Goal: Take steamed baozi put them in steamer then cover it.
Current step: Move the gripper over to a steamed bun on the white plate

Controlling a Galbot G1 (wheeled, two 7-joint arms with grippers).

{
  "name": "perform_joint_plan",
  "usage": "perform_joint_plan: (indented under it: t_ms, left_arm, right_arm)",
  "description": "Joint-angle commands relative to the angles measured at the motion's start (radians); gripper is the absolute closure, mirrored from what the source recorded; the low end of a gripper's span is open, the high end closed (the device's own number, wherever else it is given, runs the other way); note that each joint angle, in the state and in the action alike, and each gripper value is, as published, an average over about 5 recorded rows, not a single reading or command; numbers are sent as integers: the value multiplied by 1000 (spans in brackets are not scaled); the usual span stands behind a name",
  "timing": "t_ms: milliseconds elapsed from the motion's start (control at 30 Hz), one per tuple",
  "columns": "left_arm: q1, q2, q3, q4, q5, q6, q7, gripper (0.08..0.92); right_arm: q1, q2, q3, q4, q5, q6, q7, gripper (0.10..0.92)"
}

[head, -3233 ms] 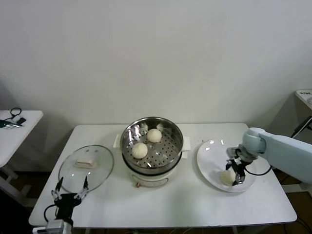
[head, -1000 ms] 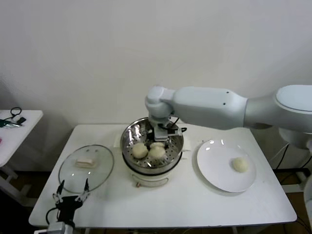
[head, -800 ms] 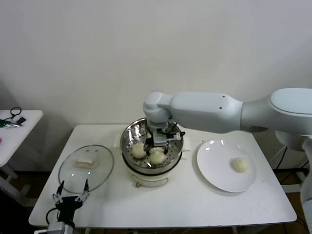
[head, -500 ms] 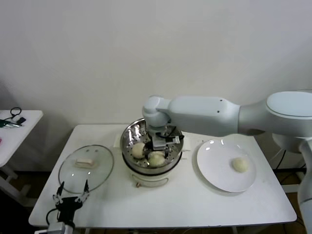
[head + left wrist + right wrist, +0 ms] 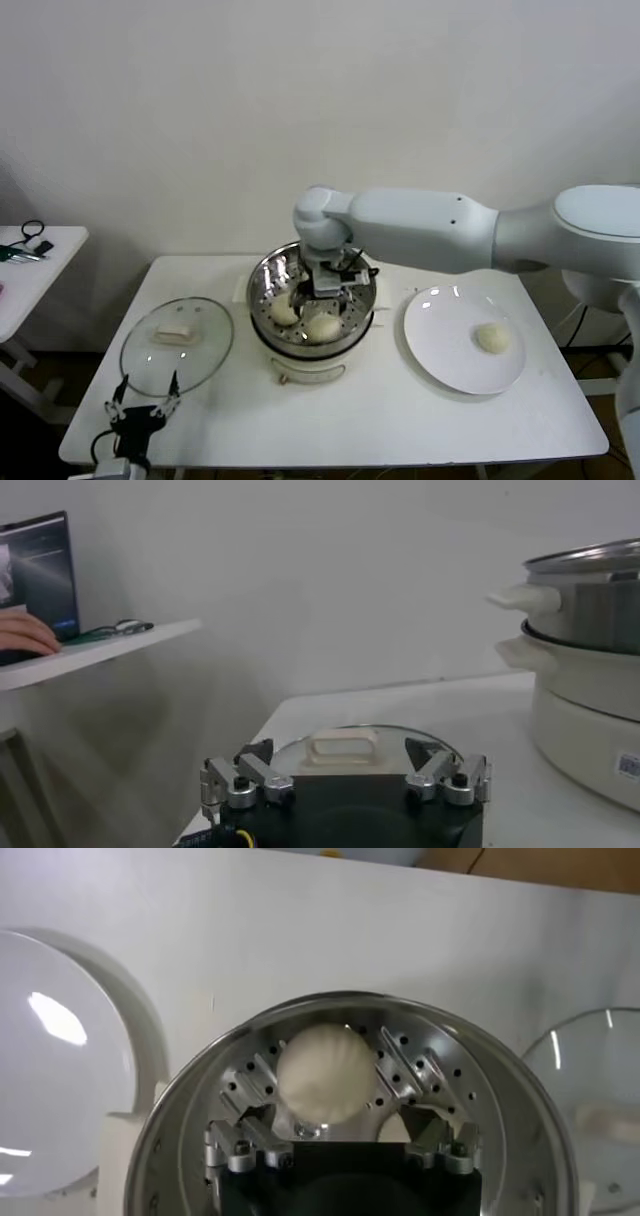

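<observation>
Plain white wall is seen behind a white rectangular worktop (image 5: 400, 420), on which everything is laid out. At its middle stands the round shiny steel steamer (image 5: 362, 318) on its cream-white pot base. To the robot's left of it the round clear glass cover (image 5: 177, 343) with a cream-white bar handle is lying flat; to the right a flat white plate (image 5: 440, 350) is set. Three small cream-white baozi are judged to be in the basket, though only two (image 5: 322, 327) are seen clearly; a fourth baozi (image 5: 492, 337) is left on the plate. The right end effector (image 5: 328, 292) is held over the basket with its jaws spread and nothing gripped, a bun lying just beneath. The left end effector (image 5: 140, 409) is parked, jaws apart, at the near edge beside the cover. The remaining bun lies well to the right, nearer the right arm.
</observation>
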Motion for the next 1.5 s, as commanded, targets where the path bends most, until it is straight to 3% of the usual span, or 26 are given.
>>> perform_joint_plan:
  t_ms: [33,267,567,1000,1200,1500]
  left_arm:
    - [1,6,-1,-8,-3,2,0,177]
    - [-2,14,-4,-19,-7,4,-2,177]
    - [4,16,-1,-28,-12,-1,-3,177]
    - [18,18,-2,-54,-21,-5,-1,177]
    - [17,14,-3,-54,-15,2,-3,177]
    - [27,16,-14,-49,-18,3,-6,177]
  right_arm:
    - [105,-107,-8,-12,126,-74,8,203]
    - [224,-309,-180,5,404,-317,244,203]
    - [201,-537,-213,-5,592,-597,230,203]
    - [-203,-751,75,-83,392,-681,86,203]
    - [-363,-752,221,-164,249,-650,64,203]
    - [-469,-675,311,-310,154,-614,60,203]
